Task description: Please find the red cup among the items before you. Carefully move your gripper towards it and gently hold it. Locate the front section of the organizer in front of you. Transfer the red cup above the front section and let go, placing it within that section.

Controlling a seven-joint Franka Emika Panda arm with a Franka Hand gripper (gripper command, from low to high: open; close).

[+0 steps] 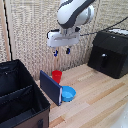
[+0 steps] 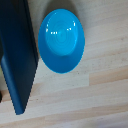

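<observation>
1. Tool [image 1: 61, 51] hangs high above the worktop [image 1: 95, 95], blue-tipped fingers apart, holding nothing.
2. Blue bowl [image 2: 61, 40] sits almost directly below the tool, beside a dark blue flat panel [image 2: 17, 55].
3. Red cup [image 1: 57, 76] stands upright on the worktop below the tool, behind the panel.
4. Organizer [image 1: 20, 97] is farther off, at the exterior view's left.
5. Black appliance box [image 1: 109, 52] is well apart, at the exterior view's right.
</observation>
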